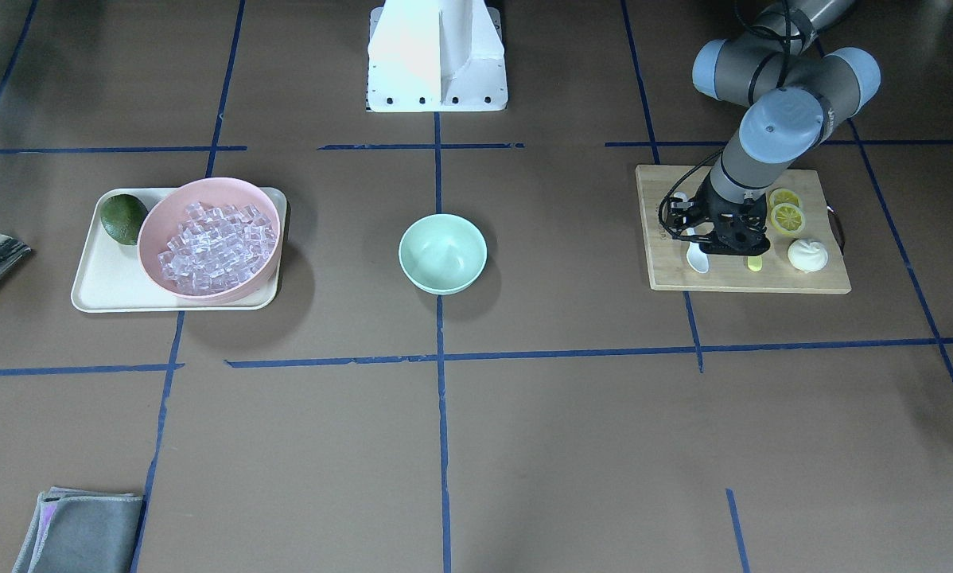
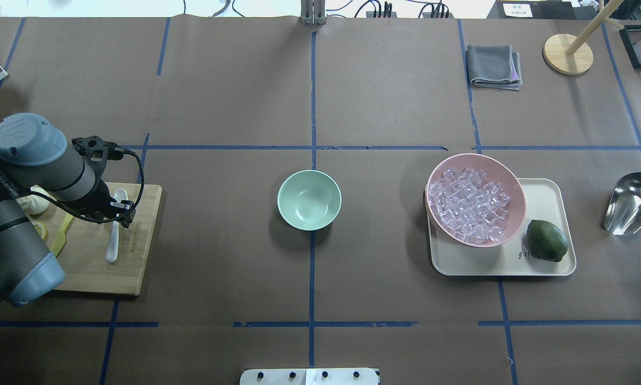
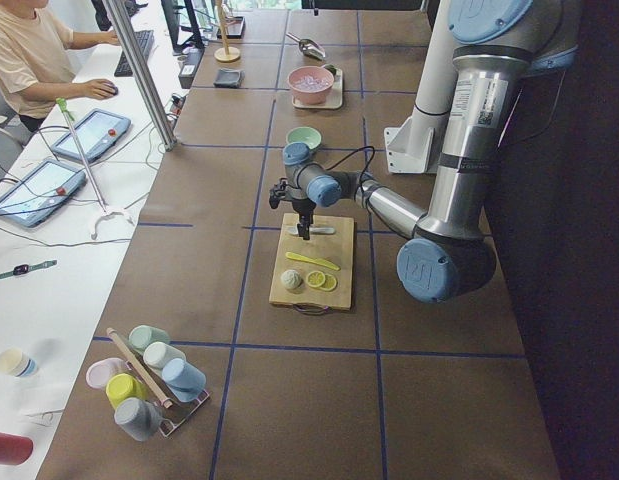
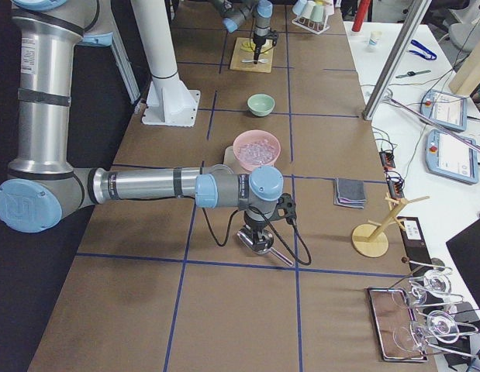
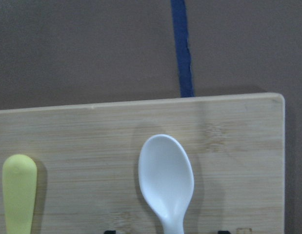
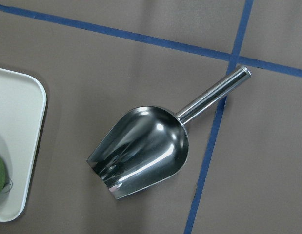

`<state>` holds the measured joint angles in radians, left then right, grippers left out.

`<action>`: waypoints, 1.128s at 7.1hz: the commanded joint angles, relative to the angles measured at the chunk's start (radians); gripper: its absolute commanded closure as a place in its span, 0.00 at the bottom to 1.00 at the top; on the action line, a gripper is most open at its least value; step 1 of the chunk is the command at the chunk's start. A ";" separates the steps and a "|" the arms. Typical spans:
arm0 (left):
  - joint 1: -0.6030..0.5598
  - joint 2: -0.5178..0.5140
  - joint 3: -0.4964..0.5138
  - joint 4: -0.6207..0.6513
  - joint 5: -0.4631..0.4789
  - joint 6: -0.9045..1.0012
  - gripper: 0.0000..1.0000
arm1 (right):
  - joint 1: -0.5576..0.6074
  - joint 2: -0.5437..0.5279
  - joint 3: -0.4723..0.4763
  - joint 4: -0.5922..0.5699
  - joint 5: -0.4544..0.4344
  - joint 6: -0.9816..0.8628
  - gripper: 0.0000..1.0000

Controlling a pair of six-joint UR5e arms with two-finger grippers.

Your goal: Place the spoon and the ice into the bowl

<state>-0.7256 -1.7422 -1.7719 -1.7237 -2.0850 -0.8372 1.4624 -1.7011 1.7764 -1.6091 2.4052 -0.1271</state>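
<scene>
Left tool (image 2: pixel 119 209) stands low over the cutting board (image 1: pixel 667 274), jaws parted, one on either side of the neck of the spoon (image 5: pixel 165 178) and not closed on it. The spoon lies flat on the board beside a yellow-green knife (image 5: pixel 18 195). Right tool (image 4: pixel 255 234) hangs over a steel scoop (image 6: pixel 141 151) — its opening cannot be told. Ice (image 2: pixel 470 206) sits in the pink bowl (image 2: pixel 517 195); the mint bowl (image 2: pixel 309 199) stands at mid-table, well apart from both.
</scene>
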 commanded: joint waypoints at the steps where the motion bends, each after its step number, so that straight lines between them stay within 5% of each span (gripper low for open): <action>1: 0.000 0.000 0.000 0.001 -0.003 -0.003 0.67 | -0.001 0.000 0.000 0.000 0.000 0.001 0.00; 2: 0.000 0.000 -0.003 0.000 -0.004 -0.008 0.84 | -0.001 0.000 0.000 -0.002 0.000 0.001 0.00; 4: 0.000 -0.017 -0.004 0.000 -0.006 -0.075 1.00 | -0.002 0.000 -0.005 -0.002 0.000 0.001 0.00; 8: 0.003 -0.158 -0.034 0.013 -0.006 -0.216 1.00 | -0.004 0.000 -0.006 0.000 0.000 0.003 0.00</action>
<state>-0.7244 -1.8424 -1.8025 -1.7135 -2.0902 -1.0027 1.4589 -1.7012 1.7703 -1.6094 2.4051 -0.1243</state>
